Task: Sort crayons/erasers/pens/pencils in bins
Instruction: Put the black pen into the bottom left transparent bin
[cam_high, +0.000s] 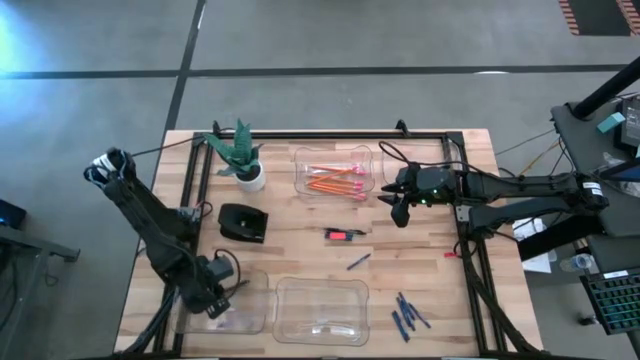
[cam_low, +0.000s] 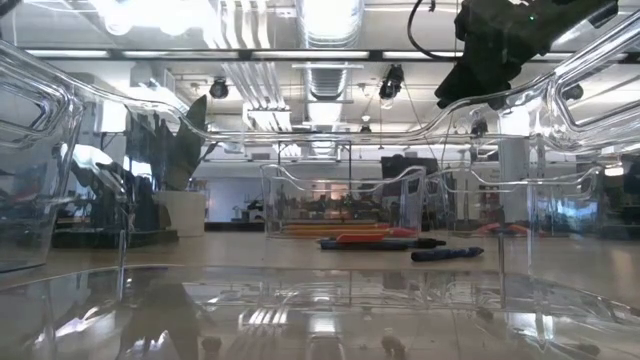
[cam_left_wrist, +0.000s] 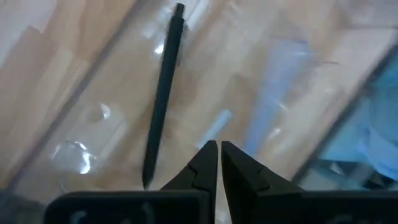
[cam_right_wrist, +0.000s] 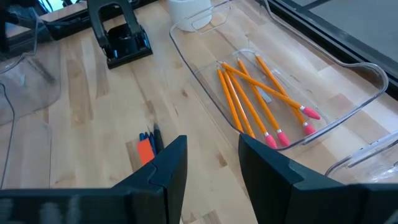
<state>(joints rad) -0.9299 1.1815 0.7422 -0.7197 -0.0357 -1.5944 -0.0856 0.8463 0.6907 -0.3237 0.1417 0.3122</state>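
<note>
My left gripper (cam_high: 222, 288) hangs shut and empty over the near-left bin (cam_high: 250, 318). A black pen (cam_left_wrist: 163, 93) lies on that bin's floor, just beyond the fingertips (cam_left_wrist: 219, 154). My right gripper (cam_high: 400, 208) is open and empty (cam_right_wrist: 211, 163), raised above the table beside the far bin (cam_high: 298, 180), which holds several orange pencils (cam_right_wrist: 252, 99). A red eraser beside a black pen (cam_high: 343, 235), a bluish pen (cam_high: 358, 261) and several dark-blue crayons (cam_high: 408, 315) lie on the wood. The near-middle bin (cam_high: 285, 325) stands beside the crayons.
A black box-like object (cam_high: 243, 222) and a potted plant (cam_high: 243, 160) stand at the far left. Another clear bin (cam_high: 392, 162) sits at the far right, partly under my right arm. A small red piece (cam_high: 452, 254) lies near the right rail.
</note>
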